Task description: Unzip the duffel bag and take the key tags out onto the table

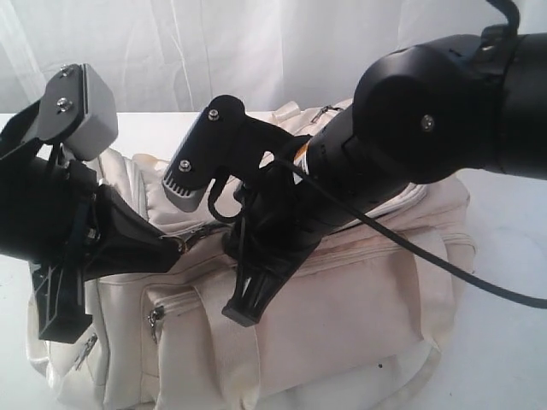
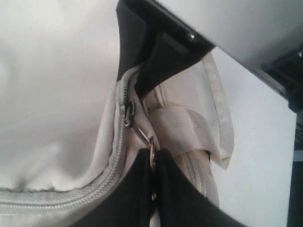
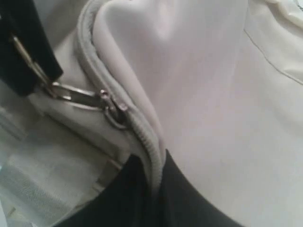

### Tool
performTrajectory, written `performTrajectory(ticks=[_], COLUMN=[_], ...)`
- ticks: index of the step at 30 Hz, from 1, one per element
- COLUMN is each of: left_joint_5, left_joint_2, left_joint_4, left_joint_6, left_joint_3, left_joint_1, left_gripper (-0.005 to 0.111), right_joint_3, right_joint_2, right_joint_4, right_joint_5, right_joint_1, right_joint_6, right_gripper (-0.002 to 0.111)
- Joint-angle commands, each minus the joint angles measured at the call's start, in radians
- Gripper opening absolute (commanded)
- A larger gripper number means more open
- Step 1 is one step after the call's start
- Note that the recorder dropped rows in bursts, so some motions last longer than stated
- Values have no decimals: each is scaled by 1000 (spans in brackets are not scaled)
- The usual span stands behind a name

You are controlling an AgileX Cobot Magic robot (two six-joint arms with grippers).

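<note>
With the bag (image 1: 359,316) lying on the table (image 1: 504,359), I have the left gripper (image 2: 154,158) pinching the zip pull (image 2: 142,135) and the right gripper (image 3: 156,166) pressed shut on the zipper edge (image 3: 140,128) beside it, so I judge unzipping barely started and the tags, unseen, yet to come out.

duffel bag (image 1: 359,316) interior out of sight

White table (image 1: 506,359) under cream duffel bag (image 1: 342,318)
</note>
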State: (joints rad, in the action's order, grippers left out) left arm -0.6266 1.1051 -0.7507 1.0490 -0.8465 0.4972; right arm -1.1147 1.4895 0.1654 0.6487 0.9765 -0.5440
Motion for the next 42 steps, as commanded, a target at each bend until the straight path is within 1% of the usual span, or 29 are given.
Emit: performTrajectory(ticks=[1,3,4,7,9,11,16,18,21,23,25,30,33,37,42], left_joint_5=[27,18,4,-12,-12,-7,-19,-35,-80,-89,-85,-81,-72,-50,-19], left_joint_2=[-22,-18,-9,2,7,9,13,13,13,13,13,13,13,13,13], left_joint_4=[-132,-134,-135,-137,-139,-139,-139,-139,-126,-106,-101,-105,-145,-188,-193], left_joint_6=[-2,-2,-2,-2,-2,-4,-4,-4,-4,-13,-39,-43,-40,-3,2], left_joint_3=[-16,-16,-16,-16,-16,-16,-16,-16,-16,-10,1,50,71,83,84], left_joint_1=[7,7,7,7,7,7,7,7,7,7,7,7,7,7,7], left_gripper=[0,2,9,25,34,36,34,36,45,53,59,60,60,60,60], right_joint_3=[-1,-1,-1,-1,-1,-1,-1,-1,-1,-1,-1,-1,-1,-1,-1], right_joint_2=[0,0,0,0,0,0,0,0,0,0,0,0,0,0,-2], right_joint_4=[20,20,20,20,20,20,20,20,20,22,21,35,66,114,118], right_joint_5=[1,1,1,1,1,1,1,1,1,1,6,50,67,97,135], right_joint_1=[0,0,0,0,0,0,0,0,0,0,0,0,0,0,0], right_joint_6=[-2,-2,-2,-2,-2,-2,-2,-2,-2,-2,9,26,26,24,24], right_gripper=[0,0,0,0,0,0,0,0,0,0,0,0,0,0,0])
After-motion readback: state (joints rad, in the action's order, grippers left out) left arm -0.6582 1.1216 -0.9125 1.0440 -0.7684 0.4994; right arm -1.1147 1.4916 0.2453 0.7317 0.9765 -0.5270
